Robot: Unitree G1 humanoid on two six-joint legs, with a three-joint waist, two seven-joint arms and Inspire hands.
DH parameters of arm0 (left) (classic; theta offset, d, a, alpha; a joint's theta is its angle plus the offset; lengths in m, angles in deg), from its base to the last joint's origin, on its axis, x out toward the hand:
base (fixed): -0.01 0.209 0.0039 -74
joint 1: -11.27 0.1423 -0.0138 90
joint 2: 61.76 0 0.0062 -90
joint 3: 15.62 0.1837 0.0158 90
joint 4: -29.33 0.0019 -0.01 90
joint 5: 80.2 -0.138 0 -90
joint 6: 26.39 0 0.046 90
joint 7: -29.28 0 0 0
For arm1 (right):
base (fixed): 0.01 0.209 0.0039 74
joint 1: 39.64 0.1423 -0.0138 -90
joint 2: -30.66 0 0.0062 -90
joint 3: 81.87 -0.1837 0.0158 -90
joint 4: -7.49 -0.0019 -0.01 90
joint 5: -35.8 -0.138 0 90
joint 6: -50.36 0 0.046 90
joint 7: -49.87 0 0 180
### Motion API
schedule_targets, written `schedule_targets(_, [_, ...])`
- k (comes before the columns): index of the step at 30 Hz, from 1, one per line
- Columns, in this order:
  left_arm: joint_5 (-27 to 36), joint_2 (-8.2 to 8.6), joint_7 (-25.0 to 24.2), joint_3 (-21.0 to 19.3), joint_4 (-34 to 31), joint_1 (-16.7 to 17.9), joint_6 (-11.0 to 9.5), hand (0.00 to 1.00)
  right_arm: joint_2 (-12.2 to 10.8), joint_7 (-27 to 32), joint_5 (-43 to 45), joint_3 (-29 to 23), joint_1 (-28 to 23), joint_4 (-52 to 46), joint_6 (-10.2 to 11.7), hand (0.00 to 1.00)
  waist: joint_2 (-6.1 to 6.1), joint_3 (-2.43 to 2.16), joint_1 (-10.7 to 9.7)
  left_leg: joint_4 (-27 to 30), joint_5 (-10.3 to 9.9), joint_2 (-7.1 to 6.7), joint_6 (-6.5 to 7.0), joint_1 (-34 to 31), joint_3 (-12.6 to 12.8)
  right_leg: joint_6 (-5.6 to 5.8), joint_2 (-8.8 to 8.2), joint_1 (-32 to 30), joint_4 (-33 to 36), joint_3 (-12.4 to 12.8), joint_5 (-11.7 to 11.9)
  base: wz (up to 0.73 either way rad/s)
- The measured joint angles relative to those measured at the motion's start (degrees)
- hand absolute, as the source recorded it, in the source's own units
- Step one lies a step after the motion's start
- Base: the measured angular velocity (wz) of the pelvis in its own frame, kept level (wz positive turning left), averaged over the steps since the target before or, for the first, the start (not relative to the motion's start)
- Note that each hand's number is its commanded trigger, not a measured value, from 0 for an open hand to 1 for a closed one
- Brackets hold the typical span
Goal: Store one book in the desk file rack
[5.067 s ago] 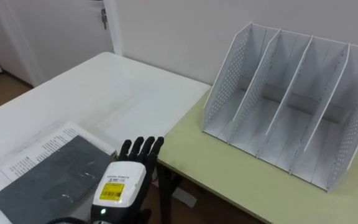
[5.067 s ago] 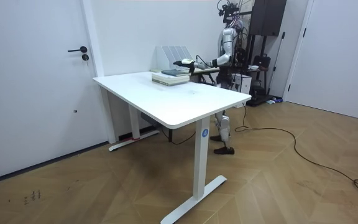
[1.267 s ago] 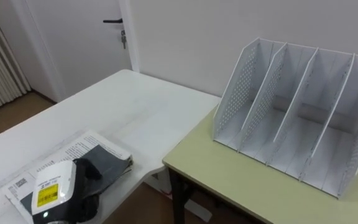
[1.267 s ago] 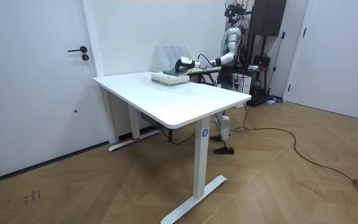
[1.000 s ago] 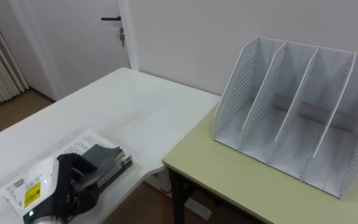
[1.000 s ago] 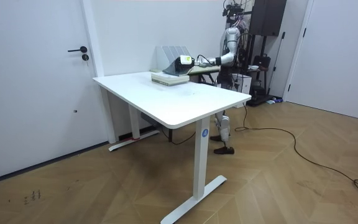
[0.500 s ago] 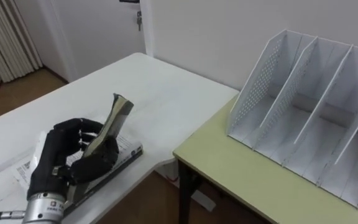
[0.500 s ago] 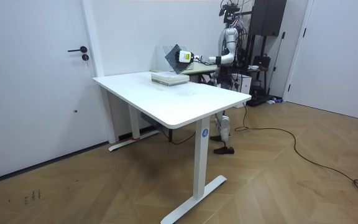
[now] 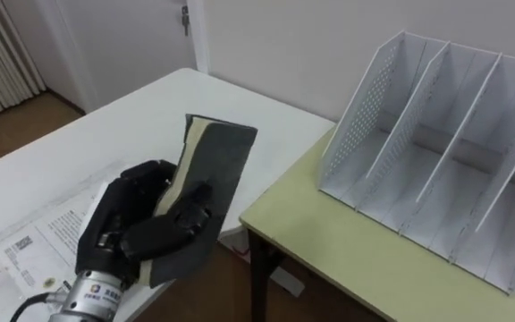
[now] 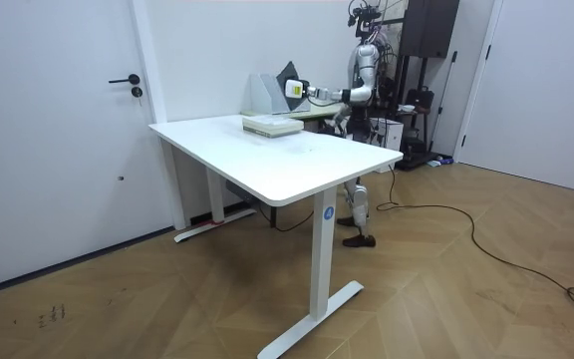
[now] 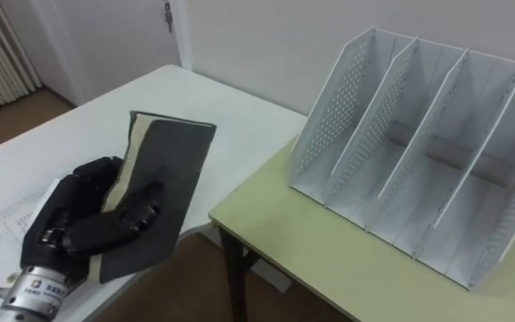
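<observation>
L hand clamped on the dark book: fingers curled round one long edge, thumb across the cover. Book is in the air, off the white table, by the table edge facing the green desk. Long axis near upright, top leaning fwd-right. File rack stands on the green desk, ahead and to my right, well apart from the book. Dividers upright, slots open my way, so I reckon book goes right, thin edge lined up w/ a slot.
</observation>
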Motion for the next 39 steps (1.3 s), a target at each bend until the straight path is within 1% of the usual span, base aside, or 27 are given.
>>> schedule_targets(2, [1.8, -0.01, -1.3, 0.0, -1.2, -0.1, -0.1, 1.0, -0.2, -1.7, -0.2, 0.4, -0.2, -4.0, 0.0, 0.0, -0.1, 0.07, 0.1, 0.0, 0.0, 0.0, 0.0, 0.0, 0.0, 0.0, -0.02, 0.1, 0.0, -0.1, 0.0, 0.0])
schedule_targets(4, [6.3, -0.19, -3.6, 0.6, -1.2, -0.1, -0.2, 1.0, 0.0, -3.4, -2.3, 1.3, -0.3, -9.1, 0.0, 0.0, 0.08, 0.35, 1.0, -0.1, 0.0, 0.09, -0.01, 0.6, 0.6, -0.04, -0.01, 0.4, 0.2, -0.1, 0.0, -0.09])
schedule_targets(5, [7.2, -0.24, -4.3, 0.7, -1.2, -0.1, -0.2, 1.0, 0.0, -3.6, -2.8, 1.4, -0.5, -10.9, -0.1, 0.0, 0.1, 0.36, 1.2, -0.1, 0.0, 0.24, -0.01, 0.6, 0.5, -0.08, -0.01, 0.3, 0.2, -0.1, 0.0, -0.04])
schedule_targets(6, [8.6, -0.26, -6.3, 0.7, -1.2, -0.1, -0.2, 1.0, 0.0, -4.1, -3.3, 1.4, -0.9, -14.6, -0.1, 0.0, 0.17, 0.41, 1.4, -0.1, 0.0, 0.25, -0.02, 0.5, 0.3, -0.12, -0.04, 0.3, 0.1, -0.2, 0.1, 0.06])
schedule_targets(8, [9.0, -0.44, -9.3, 0.7, -1.2, -0.1, -0.2, 1.0, 0.3, -5.2, -4.1, 1.3, -0.9, -19.8, -0.3, 0.0, 0.2, 0.54, 1.8, -0.1, 0.0, 0.2, -0.02, 0.4, 0.4, -0.12, -0.05, 0.1, 0.3, -0.1, 0.1, 0.03])
schedule_targets(9, [9.5, -0.55, -11.6, 0.8, -1.2, 0.0, -0.1, 1.0, 0.5, -6.2, -5.1, 1.1, -0.8, -23.4, -0.3, 0.0, 0.27, 0.73, 2.2, -0.1, 0.0, 0.16, -0.02, 0.4, 0.5, -0.12, -0.03, -0.2, 0.7, -0.1, 0.1, 0.0])
schedule_targets(10, [10.0, -0.58, -13.4, 0.8, -1.0, 0.1, -0.1, 1.0, 0.7, -7.2, -6.4, 0.9, -0.5, -26.1, -0.3, 0.0, 0.26, 0.77, 2.3, 0.1, 0.0, 0.07, -0.02, 0.2, 0.5, -0.12, -0.08, -0.2, 0.8, -0.2, 0.1, 0.0])
schedule_targets(12, [10.4, -0.64, -15.4, 0.8, -0.9, 0.1, 0.2, 1.0, 0.7, -8.3, -8.8, 0.5, 0.1, -28.1, -0.3, 0.0, 0.25, 0.78, 2.5, 0.1, 0.0, 0.06, -0.02, 0.3, 0.3, -0.13, -0.11, 0.0, 0.8, -0.2, 0.1, 0.09])
schedule_targets(13, [11.9, -0.89, -16.9, 0.8, -0.3, 0.1, 0.2, 1.0, 1.0, -9.1, -11.0, 0.5, 0.2, -29.0, -0.3, 0.0, 0.28, 0.78, 2.5, 0.1, 0.0, 0.05, -0.02, 0.5, 0.1, -0.14, -0.11, 0.2, 0.8, -0.2, 0.1, 0.06])
schedule_targets(17, [14.3, -0.93, -19.8, 0.8, 2.7, 0.1, 0.3, 1.0, 1.1, -11.1, -16.7, 0.3, -0.1, -31.1, -0.3, 0.0, 0.27, 0.78, 2.5, 0.2, 0.0, 0.05, -0.02, 0.5, 0.3, -0.17, -0.09, 0.5, 0.8, 0.1, 0.0, 0.01])
schedule_targets(20, [14.9, -1.14, -21.5, 0.7, 3.8, 0.1, 1.3, 1.0, 1.5, -13.0, -18.9, -1.8, -0.1, -33.7, -0.9, 0.0, 0.19, 0.73, 2.6, 1.0, 0.0, -0.16, -0.01, -0.7, 0.4, -0.32, -0.23, -0.5, 0.9, 0.6, 0.0, 0.0])
schedule_targets(22, [16.4, -1.84, -23.7, 0.6, 3.7, 0.1, 1.7, 1.0, 2.5, -15.1, -21.2, -3.6, -0.1, -37.5, -1.3, 0.0, 0.14, 0.68, 2.7, 1.1, 0.0, -0.17, -0.01, -1.2, 0.4, -0.38, -0.25, -1.0, 1.0, 0.5, 0.0, 0.0])
schedule_targets(23, [16.9, -1.94, -24.3, 0.5, 3.7, 0.2, 1.8, 1.0, 2.7, -15.4, -21.5, -3.9, -0.1, -38.5, -1.4, 0.0, 0.09, 0.64, 2.7, 1.1, 0.0, -0.17, -0.01, -1.2, 0.3, -0.38, -0.25, -1.0, 1.0, 0.5, 0.0, 0.0])
schedule_targets(25, [18.8, -2.3, -26.8, 0.5, 3.7, 0.4, 2.1, 1.0, 3.5, -17.1, -24.9, -5.3, 0.0, -42.8, -1.4, 0.0, 0.05, 0.6, 2.8, 1.1, 0.0, -0.13, -0.01, -1.0, 0.3, -0.39, -0.21, -0.8, 1.0, 0.6, 0.0, 0.0])
schedule_targets(28, [20.5, -2.8, -28.5, 0.5, 3.7, 0.5, 2.2, 1.0, 4.6, -19.0, -29.4, -5.7, 0.1, -44.9, -1.3, 0.0, -0.11, 0.51, 2.7, 1.0, 0.0, 0.24, -0.01, 0.0, 0.2, -0.39, -0.1, 0.0, 1.0, 0.7, 0.0, -0.05])
schedule_targets(32, [21.4, -3.45, -29.7, 0.4, 3.8, 0.5, 2.3, 1.0, 5.8, -20.5, -30.2, -6.4, 0.1, -44.9, -1.4, 0.0, -0.24, 0.49, 2.6, 0.9, 0.0, 0.44, -0.01, 0.8, 0.2, -0.39, -0.05, 0.8, 1.0, 0.9, 0.0, -0.02])
schedule_targets(34, [21.7, -4.07, -30.2, 0.3, 4.0, 0.5, 2.8, 1.0, 6.8, -22.1, -30.0, -7.1, 0.1, -45.2, -2.0, 0.0, -0.36, 0.5, 2.7, 0.9, 0.0, 0.43, -0.01, 1.0, 0.2, -0.39, -0.02, 0.8, 1.0, 1.4, 0.0, -0.07])
schedule_targets(37, [21.9, -4.53, -31.4, 0.0, 4.3, 0.5, 3.7, 1.0, 7.5, -23.7, -30.1, -8.3, 0.0, -46.9, -2.9, 0.0, -0.58, 0.56, 2.7, 0.8, 0.0, 0.37, -0.01, 1.0, 0.1, -0.39, -0.08, 0.8, 1.0, 1.5, 0.0, -0.02])
schedule_targets(39, [21.9, -4.53, -32.1, -0.2, 4.3, 0.5, 4.1, 1.0, 7.5, -24.9, -30.1, -8.5, -0.1, -48.3, -3.3, 0.0, -0.79, 0.46, 2.8, 0.8, 0.0, 0.37, -0.01, 0.8, 0.2, -0.39, -0.08, 0.5, 1.1, 1.6, 0.0, 0.0])
